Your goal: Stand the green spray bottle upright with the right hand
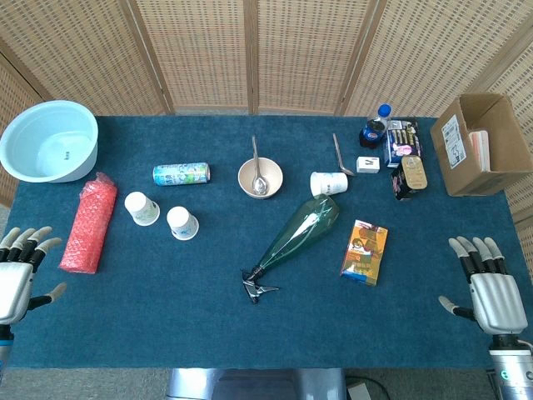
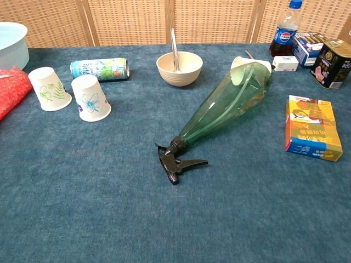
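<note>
The green spray bottle (image 1: 297,235) (image 2: 225,109) lies on its side in the middle of the blue table, its black trigger head (image 1: 255,285) (image 2: 174,160) pointing toward the front edge and its wide base toward the back right. My right hand (image 1: 485,288) hovers open at the front right corner, well clear of the bottle, fingers spread. At the front left edge my left hand (image 1: 17,271) is open too. Neither hand shows in the chest view.
A colourful box (image 1: 364,251) lies just right of the bottle. A tipped white cup (image 1: 328,182) touches its base. Behind stand a bowl with spoon (image 1: 260,177), two paper cups (image 1: 166,215), a can (image 1: 181,173), a red roll (image 1: 87,222), a basin (image 1: 49,140), a cola bottle, tins and a cardboard box (image 1: 483,143).
</note>
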Robot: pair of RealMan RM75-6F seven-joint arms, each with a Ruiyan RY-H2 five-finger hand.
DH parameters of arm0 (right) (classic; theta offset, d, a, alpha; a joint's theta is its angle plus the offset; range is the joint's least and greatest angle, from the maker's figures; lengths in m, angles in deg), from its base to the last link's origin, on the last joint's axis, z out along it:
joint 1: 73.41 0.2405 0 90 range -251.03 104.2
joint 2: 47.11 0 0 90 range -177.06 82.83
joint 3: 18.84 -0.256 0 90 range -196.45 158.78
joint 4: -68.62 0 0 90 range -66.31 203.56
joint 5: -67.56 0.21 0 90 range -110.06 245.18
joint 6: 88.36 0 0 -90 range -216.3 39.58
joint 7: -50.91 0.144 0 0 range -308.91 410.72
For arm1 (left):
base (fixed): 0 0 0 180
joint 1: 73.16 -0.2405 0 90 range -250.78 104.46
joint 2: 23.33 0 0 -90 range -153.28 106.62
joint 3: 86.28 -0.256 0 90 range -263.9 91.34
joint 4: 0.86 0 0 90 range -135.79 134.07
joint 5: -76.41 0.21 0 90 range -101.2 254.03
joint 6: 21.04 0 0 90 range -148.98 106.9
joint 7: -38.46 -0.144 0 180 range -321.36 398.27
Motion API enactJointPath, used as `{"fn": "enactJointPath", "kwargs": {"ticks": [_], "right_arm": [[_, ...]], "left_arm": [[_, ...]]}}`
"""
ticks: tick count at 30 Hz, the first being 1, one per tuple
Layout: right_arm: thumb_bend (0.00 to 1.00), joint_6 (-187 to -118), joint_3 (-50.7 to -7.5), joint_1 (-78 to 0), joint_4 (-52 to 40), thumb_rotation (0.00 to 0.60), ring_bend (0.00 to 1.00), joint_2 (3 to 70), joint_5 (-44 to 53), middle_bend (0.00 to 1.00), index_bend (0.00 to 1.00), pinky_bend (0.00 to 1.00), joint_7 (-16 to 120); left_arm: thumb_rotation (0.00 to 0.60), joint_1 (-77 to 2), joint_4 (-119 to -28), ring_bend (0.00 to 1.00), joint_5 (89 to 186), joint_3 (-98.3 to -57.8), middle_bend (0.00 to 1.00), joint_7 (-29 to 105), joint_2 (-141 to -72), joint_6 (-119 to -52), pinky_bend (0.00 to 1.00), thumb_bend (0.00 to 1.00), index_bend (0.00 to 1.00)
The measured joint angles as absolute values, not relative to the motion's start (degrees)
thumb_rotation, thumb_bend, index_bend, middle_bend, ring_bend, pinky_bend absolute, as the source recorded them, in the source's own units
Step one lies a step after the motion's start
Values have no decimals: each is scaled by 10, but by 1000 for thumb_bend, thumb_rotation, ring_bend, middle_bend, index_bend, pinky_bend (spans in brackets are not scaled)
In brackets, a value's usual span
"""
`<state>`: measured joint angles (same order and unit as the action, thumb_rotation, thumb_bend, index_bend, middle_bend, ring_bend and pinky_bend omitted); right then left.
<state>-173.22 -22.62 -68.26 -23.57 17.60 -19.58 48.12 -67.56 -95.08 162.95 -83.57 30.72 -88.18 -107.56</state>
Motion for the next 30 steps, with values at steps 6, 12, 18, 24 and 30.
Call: {"fn": "enactJointPath", "kwargs": {"ticks": [6,12,18,24,30], "right_arm": [[28,-1732,-231,-671,-250,600,0,163,-215,111,93,79,525],[35,-1705,-240,-639,-274,600,0,148,-234,109,91,79,570],[46,-1642,-254,-576,-291,600,0,141,-254,108,94,79,586],[85,-1560,-268,-502,-295,600,13,146,-275,113,139,79,556],[94,-1478,-274,-441,-295,600,14,157,-276,120,151,79,526]], "left_arm": [[600,-676,-958,153,1635,-836,178,308,-875,-1078,65,120,235],[600,-674,-963,153,1636,-837,178,308,-871,-1075,65,119,235],[600,-671,-962,153,1633,-835,177,308,-871,-1069,65,120,235],[600,-664,-955,152,1620,-832,175,309,-874,-1052,65,119,235],[600,-660,-948,153,1607,-829,173,311,-877,-1041,65,120,235]]}}
